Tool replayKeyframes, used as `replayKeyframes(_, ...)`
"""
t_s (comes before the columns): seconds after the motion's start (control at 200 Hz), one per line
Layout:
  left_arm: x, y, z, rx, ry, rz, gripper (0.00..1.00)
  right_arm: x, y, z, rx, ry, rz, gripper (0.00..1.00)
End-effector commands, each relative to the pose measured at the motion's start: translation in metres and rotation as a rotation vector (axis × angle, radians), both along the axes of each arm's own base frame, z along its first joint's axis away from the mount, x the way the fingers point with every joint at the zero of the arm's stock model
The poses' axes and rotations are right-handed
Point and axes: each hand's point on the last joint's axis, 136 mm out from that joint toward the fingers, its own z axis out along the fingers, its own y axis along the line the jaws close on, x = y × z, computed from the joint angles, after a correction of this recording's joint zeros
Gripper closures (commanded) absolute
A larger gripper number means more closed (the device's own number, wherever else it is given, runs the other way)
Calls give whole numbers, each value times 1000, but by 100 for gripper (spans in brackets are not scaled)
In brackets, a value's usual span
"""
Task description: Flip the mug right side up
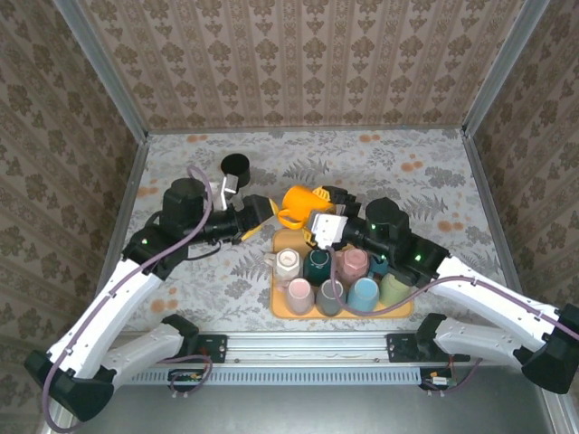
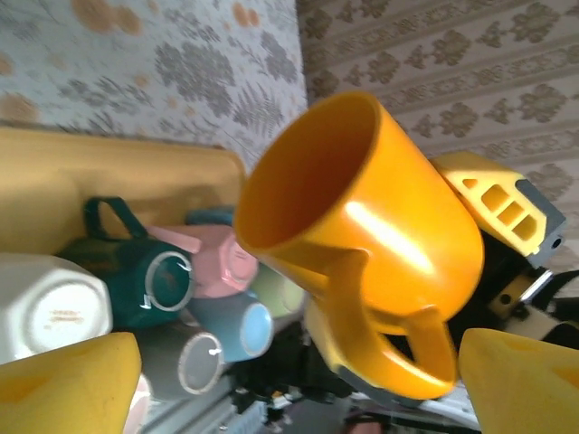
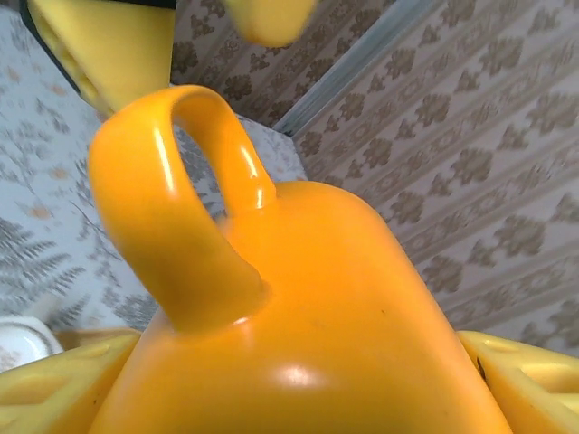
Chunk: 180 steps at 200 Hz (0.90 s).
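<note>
Glossy orange plastic mug is in the air above the far edge of the flat yellow tray, tipped sideways. Right gripper clamps its body. Left gripper is spread wide just beside it, released. The tray holds pastel cups, bases up. Left wrist view shows the mug's empty mouth; right wrist view shows its handle.

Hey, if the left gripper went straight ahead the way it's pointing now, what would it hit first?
Most likely the orange mug, held in the right gripper with its mouth turned toward the open left gripper. How far off it is can't be judged well.
</note>
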Motion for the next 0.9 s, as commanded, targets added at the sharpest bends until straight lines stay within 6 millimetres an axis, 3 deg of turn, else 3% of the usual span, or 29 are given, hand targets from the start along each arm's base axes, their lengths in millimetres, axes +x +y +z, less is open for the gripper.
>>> replayKeyframes(0.0, -14, -19, 11, -122, 63, -66, 9, -2, -2, 56, -15, -357, -5, 69)
replayKeyframes(0.15, -22, -30, 4, -150, 113, -89, 13, -8, 2, 62, -42, -423, 14, 68)
replayKeyframes(0.385, -20, -31, 2, -186, 134, -70, 29, -15, 7, 67, -51, -476, 27, 68)
replayKeyframes(0.595, -9, -31, 2, -309, 167, 8, 51, -19, 7, 73, -12, -477, 17, 68)
replayKeyframes(0.895, -7, -33, 26, -439, 80, -8, 61, -23, 8, 73, 36, -452, 27, 68)
